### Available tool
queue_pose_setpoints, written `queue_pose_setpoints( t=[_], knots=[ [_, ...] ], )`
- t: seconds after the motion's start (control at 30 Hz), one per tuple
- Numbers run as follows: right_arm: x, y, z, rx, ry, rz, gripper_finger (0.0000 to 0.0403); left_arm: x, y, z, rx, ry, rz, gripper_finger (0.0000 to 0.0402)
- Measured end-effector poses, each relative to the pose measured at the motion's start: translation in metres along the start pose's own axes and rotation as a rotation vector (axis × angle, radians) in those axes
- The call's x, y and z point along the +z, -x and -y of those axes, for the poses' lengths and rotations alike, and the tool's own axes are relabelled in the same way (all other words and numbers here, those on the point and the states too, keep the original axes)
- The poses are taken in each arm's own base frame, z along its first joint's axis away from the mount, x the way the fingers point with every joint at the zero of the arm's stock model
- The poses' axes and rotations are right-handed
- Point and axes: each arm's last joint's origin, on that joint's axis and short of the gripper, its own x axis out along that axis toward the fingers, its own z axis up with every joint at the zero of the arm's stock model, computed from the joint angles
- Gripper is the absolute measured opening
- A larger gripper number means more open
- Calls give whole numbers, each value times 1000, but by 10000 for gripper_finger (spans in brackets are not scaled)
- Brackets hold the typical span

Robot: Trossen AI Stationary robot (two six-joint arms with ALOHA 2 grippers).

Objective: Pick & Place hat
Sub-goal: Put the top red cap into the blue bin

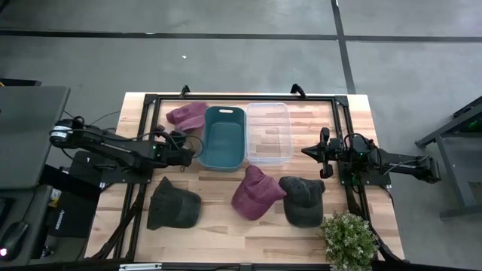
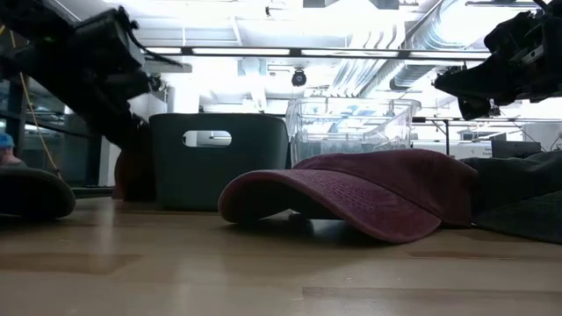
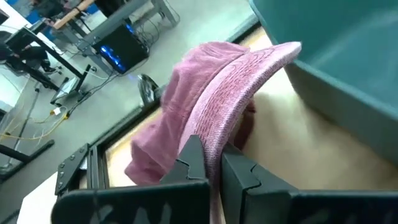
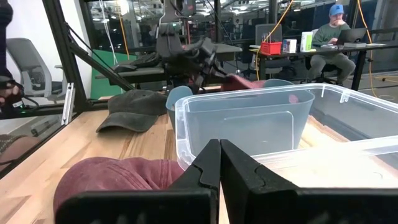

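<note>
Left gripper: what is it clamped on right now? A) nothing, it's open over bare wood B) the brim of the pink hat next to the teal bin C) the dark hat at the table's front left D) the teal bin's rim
B. In the left wrist view the left gripper has its fingers pinched on the brim of the pink hat, which lies beside the teal bin in the high view.
</note>
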Motion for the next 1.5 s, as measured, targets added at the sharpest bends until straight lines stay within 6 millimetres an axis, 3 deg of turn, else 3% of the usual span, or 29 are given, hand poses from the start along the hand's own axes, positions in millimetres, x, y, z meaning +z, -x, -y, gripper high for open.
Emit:
queue_pose_setpoints(
  t=[0.33, 0.73, 1.5],
  knots=[
    [0, 0, 0, 0, 0, 0, 0, 13, 9, -19, 91, 141, 121, 2],
    [0, 0, 0, 0, 0, 0, 0, 22, 15, -29, 217, 170, 215, 0],
    [0, 0, 0, 1, 0, 0, 0, 103, 48, -55, 240, -99, 209, 0]
  ],
)
